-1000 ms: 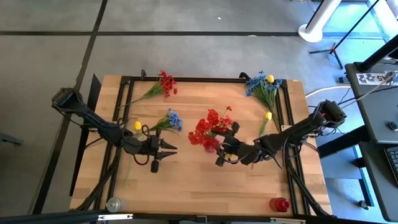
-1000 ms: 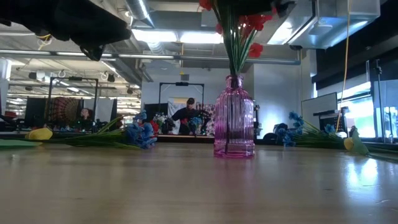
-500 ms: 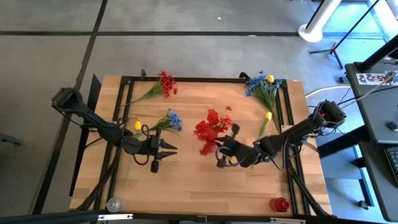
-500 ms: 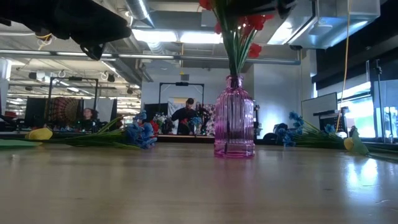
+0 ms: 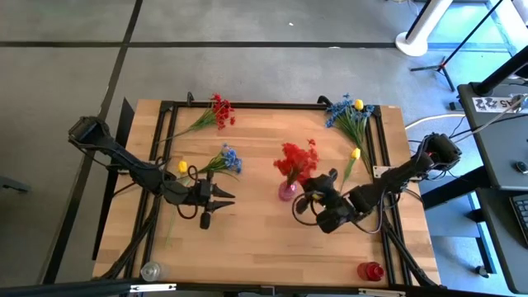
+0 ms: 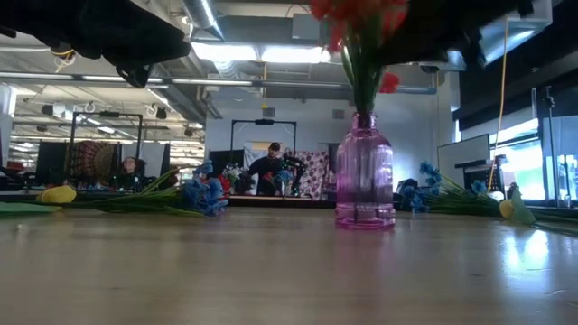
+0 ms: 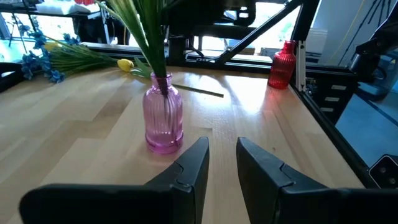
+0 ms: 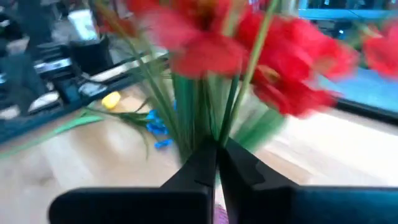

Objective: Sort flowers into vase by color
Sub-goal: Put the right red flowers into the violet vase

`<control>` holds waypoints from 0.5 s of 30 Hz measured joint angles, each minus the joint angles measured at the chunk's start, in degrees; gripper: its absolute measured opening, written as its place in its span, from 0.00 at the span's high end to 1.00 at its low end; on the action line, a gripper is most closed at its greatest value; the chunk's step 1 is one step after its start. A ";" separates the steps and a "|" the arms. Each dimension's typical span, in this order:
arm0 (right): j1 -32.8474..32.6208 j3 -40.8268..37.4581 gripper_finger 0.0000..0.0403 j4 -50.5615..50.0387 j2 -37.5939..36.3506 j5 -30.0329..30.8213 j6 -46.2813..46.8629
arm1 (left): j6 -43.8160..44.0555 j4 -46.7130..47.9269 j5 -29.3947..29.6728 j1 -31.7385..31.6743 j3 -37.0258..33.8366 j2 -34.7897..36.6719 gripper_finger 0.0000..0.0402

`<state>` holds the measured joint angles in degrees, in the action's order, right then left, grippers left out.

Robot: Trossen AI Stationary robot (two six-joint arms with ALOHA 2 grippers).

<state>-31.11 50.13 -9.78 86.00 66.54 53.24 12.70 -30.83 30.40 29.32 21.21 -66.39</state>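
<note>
Several loose flowers are seen on the wooden table: a red sprig and a blue-yellow bunch near the far edge, a blue sprig by the left gripper, whose jaws are slightly spread and empty, with a workshop and a seated person blurred behind. The red bouquet is stood in the pink vase mid-table, its stems pinched by the right gripper; its blossoms are cut off in the low view.

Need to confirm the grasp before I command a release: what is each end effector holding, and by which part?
The right end effector pinches the red flowers by their green stems, above the pink vase. The left end effector holds nothing.
</note>
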 joint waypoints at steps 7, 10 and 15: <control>0.02 -2.38 0.91 0.05 0.28 -2.45 0.50 | -0.82 -0.02 3.12 -0.09 0.00 0.02 0.80; 0.01 -2.48 0.80 2.50 0.40 -3.40 -4.89 | 0.13 -0.02 3.11 -0.52 0.00 0.04 0.80; 0.00 -2.47 0.62 8.88 0.42 -3.72 -13.49 | 0.31 0.00 3.14 -1.62 0.00 0.11 0.80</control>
<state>-31.11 47.66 -0.90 86.41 62.83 39.75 13.02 -30.83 33.54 27.71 21.21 -66.28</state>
